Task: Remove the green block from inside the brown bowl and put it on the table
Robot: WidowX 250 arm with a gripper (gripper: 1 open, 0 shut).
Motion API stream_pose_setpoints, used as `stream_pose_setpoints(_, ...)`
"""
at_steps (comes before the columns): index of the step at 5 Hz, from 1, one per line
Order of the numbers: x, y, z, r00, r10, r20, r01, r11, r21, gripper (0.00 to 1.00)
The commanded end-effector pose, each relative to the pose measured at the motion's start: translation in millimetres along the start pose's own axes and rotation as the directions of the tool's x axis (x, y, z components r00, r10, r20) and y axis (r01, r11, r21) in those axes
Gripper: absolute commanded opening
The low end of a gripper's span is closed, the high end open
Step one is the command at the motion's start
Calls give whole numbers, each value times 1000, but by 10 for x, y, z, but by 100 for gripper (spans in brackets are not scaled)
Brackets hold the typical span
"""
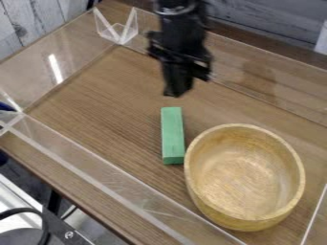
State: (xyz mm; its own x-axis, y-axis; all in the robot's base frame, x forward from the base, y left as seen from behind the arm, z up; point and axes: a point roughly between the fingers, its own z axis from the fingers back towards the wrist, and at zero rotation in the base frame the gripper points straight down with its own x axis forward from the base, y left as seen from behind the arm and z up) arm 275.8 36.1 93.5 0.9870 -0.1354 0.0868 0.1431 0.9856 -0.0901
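Note:
The green block (171,135) lies flat on the table (102,105), just left of the brown bowl (246,175), which holds nothing. My gripper (177,91) hangs pointing down a little beyond the block's far end, apart from it. Its black fingers are pressed together with nothing between them.
Clear acrylic walls (76,163) edge the tabletop on the near left and far sides. A clear angled bracket (118,26) stands at the back wall. Black cables show at the bottom left corner.

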Motion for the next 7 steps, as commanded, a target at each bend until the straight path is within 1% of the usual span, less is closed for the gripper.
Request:
stream_pose_setpoints(1, 114, 327, 122, 999, 36, 40, -37, 999, 33, 0)
stream_pose_setpoints(2, 198, 182, 41, 1000, 1, 14, -2, 1000, 29, 0)
stream_pose_setpoints(3, 253, 79, -27, 1000, -23, -12, 23, 999, 24, 0)
stream_pose_setpoints(4, 277, -120, -113, 997, -73, -40, 73, 997, 1, 0)
stream_pose_setpoints(5, 308, -251, -189, 993, -102, -64, 101, 995, -18, 0)
stream_pose_setpoints(7, 390, -207, -220, 992, -81, -95, 81, 997, -7, 0)
